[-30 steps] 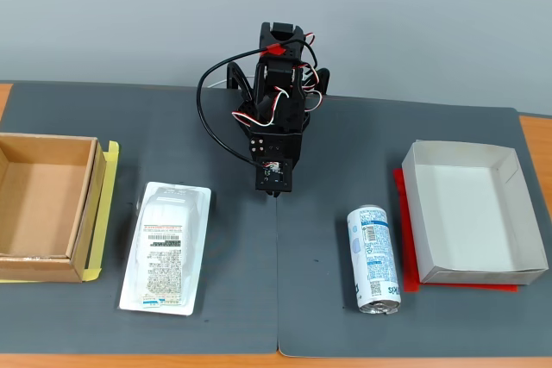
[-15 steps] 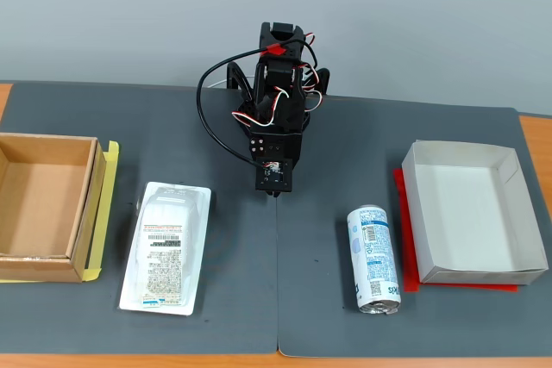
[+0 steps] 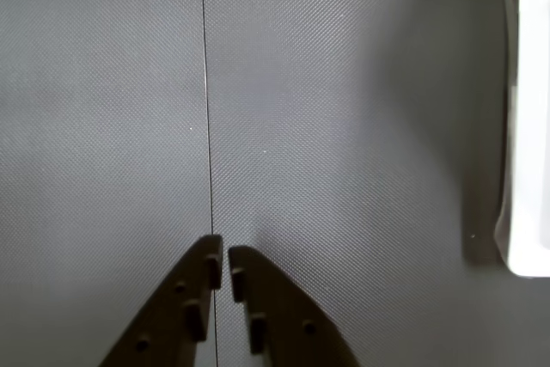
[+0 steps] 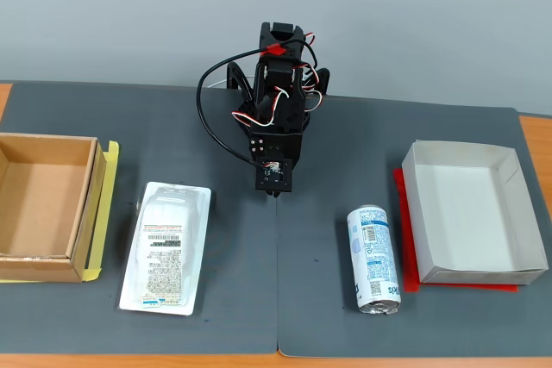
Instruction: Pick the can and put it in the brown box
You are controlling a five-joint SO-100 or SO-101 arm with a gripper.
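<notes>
The can (image 4: 373,258) is slim and white with blue print. It lies on its side on the dark mat at the right of the fixed view, and it is out of the wrist view. The brown box (image 4: 86,204) is shallow plain cardboard at the far left of the fixed view and holds nothing. My gripper (image 4: 274,191) hangs over the middle of the mat, between the two and apart from both. In the wrist view the gripper (image 3: 222,251) enters from the bottom with its jaws almost together and nothing between them.
A flat white plastic-wrapped packet (image 4: 168,247) lies between the brown box and the arm. Its edge shows at the right of the wrist view (image 3: 524,126). A white box (image 4: 470,213) on a red sheet stands right of the can. A mat seam (image 3: 208,83) runs under the gripper.
</notes>
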